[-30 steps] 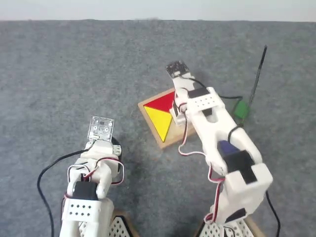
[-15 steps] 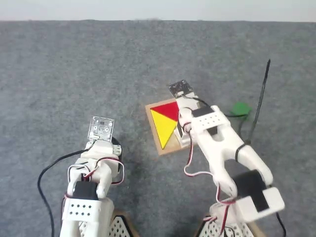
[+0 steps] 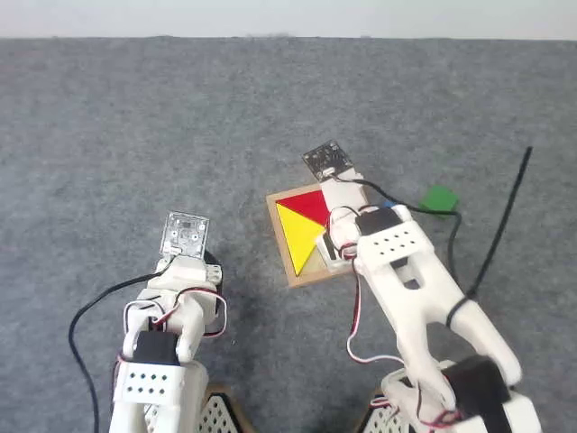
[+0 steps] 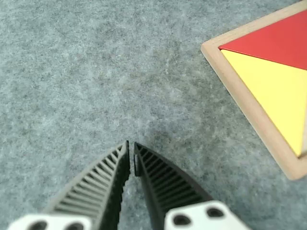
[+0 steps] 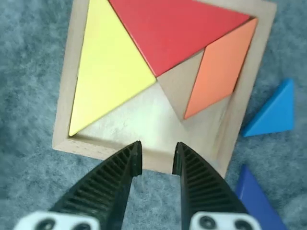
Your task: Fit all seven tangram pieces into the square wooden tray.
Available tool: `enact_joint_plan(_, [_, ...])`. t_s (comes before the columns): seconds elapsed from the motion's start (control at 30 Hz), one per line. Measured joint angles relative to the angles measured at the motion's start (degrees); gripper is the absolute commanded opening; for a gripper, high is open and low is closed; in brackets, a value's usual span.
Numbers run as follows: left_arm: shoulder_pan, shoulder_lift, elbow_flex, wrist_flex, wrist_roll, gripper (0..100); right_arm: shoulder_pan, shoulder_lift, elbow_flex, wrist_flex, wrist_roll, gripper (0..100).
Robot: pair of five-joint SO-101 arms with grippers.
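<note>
The wooden tray sits on the grey felt table, a little right of the middle, and over the last second it has swung round so its edges lie squarer to the arms than before. The right arm above it has drawn back toward the near side. The right gripper now hangs over the tray's near rim with its ribbed black jaws a little apart and nothing between them. I'd say a placement has just been finished and the tray was nudged along the way. Four pieces lie flat inside: the big yellow triangle, the big red triangle, the orange parallelogram and a small tan triangle between them. All four are smooth, matte painted wood with crisp edges, meeting tightly along their seams. The rest of the tray floor is bare pale wood with visible grain, so three pieces are still to go. A light blue triangle and a darker blue triangle rest on the felt just outside the rim by the orange piece. A small green piece lies farther right, well apart from the tray. The left gripper has not stirred; it is closed and empty over the fuzzy cloth to the left of the tray.
</note>
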Motion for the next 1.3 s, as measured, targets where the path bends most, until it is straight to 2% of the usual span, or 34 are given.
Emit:
enact_joint_plan(0.1, [0.00,0.00,0.00,0.00,0.00,1,4.75,-3.25,0.00,1.23,0.00,11.7])
enact_joint_plan(0.27, [0.00,0.00,0.00,0.00,0.00,1,18.20,-7.30,0.00,2.29,0.18,11.7])
enact_joint_plan(0.33, [0.00,0.00,0.00,0.00,0.00,1,23.12,-7.38,0.00,2.29,2.37,11.7])
enact_joint_plan(0.53, [0.00,0.00,0.00,0.00,0.00,1,30.42,-2.37,-4.48,2.29,3.52,11.7])
enact_joint_plan(0.67, [0.00,0.00,0.00,0.00,0.00,1,30.86,7.47,-15.38,5.71,2.11,12.8])
enact_joint_plan(0.83, [0.00,0.00,0.00,0.00,0.00,1,30.95,23.38,-31.38,10.90,0.88,26.9])
enact_joint_plan(0.9, [0.00,0.00,0.00,0.00,0.00,1,31.03,29.89,-37.27,12.66,0.88,29.6])
enact_joint_plan(1.1, [0.00,0.00,0.00,0.00,0.00,1,30.95,47.82,-51.69,16.35,-1.67,29.6])
enact_joint_plan(1.3, [0.00,0.00,0.00,0.00,0.00,1,30.59,54.86,-60.40,17.76,-2.73,29.6])
